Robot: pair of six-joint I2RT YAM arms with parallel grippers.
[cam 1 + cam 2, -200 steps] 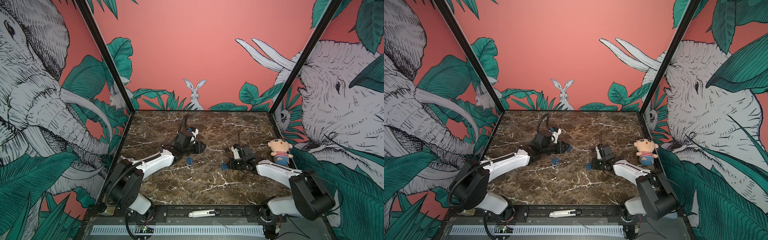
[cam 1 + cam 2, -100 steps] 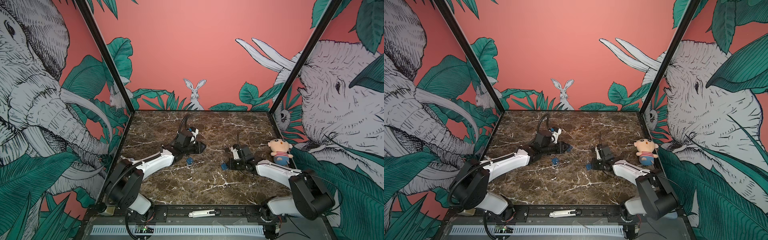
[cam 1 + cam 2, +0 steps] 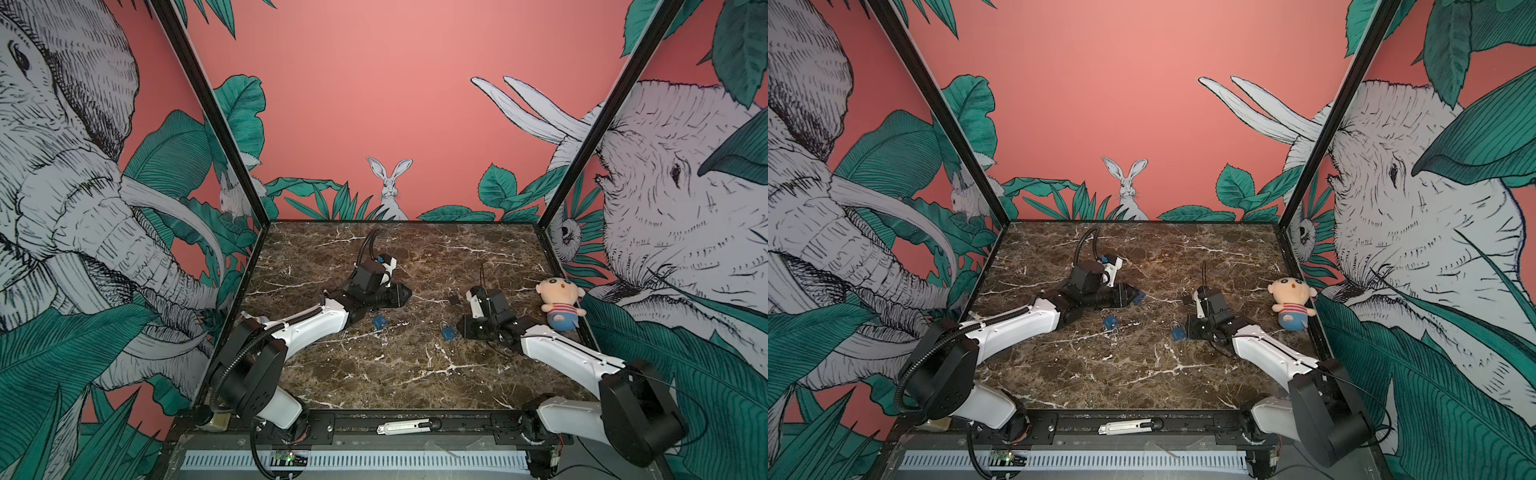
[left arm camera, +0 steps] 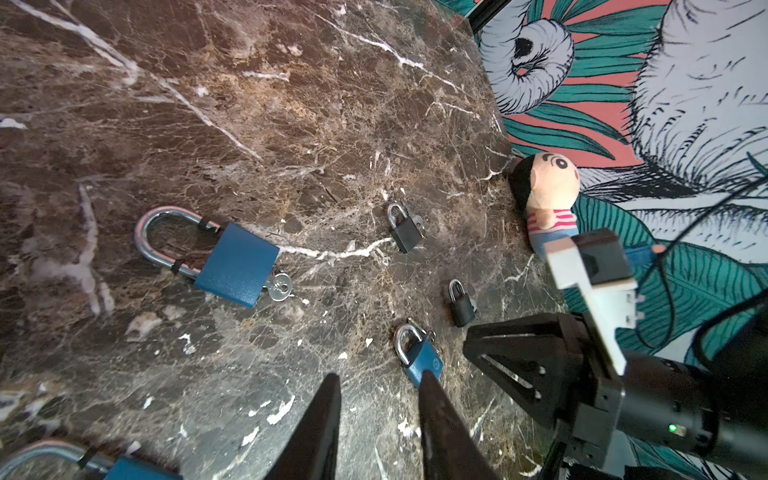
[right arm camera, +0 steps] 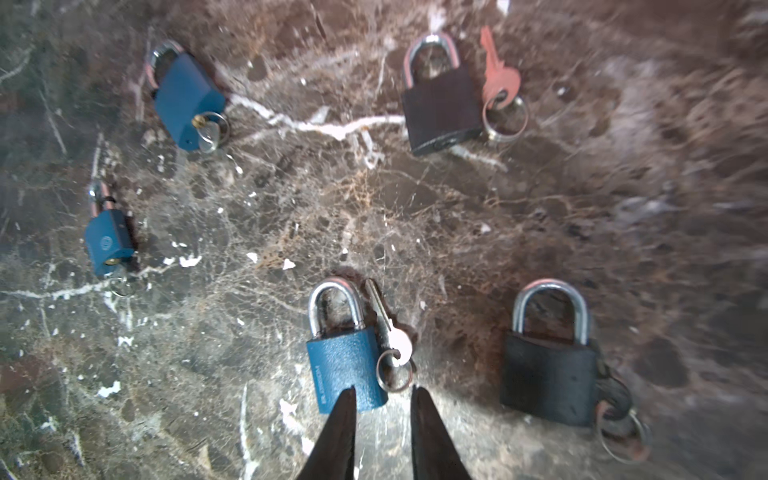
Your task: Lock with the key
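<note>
In the right wrist view the key (image 5: 397,343), small and silvery white, lies flat on the marble on a wire ring (image 5: 395,375), beside a blue padlock (image 5: 345,365). My right gripper (image 5: 383,392) is just short of the ring, its jaws a little apart with nothing between them. In both top views that gripper (image 3: 462,328) sits low on the table next to the same blue padlock (image 3: 447,332). My left gripper (image 4: 380,376) is open and empty, one fingertip overlapping that padlock (image 4: 419,357) in its wrist view.
Several more padlocks lie around: black ones (image 5: 548,374) (image 5: 440,104), the farther with a reddish key (image 5: 496,70), and blue ones (image 5: 187,99) (image 5: 109,243) with keys in them. A plush doll (image 3: 561,305) sits at the right wall. A box cutter (image 3: 407,427) rests on the front rail.
The right gripper's jaws have parted a little from shut. The right arm has drawn back a little; the left has stayed almost where it was.
</note>
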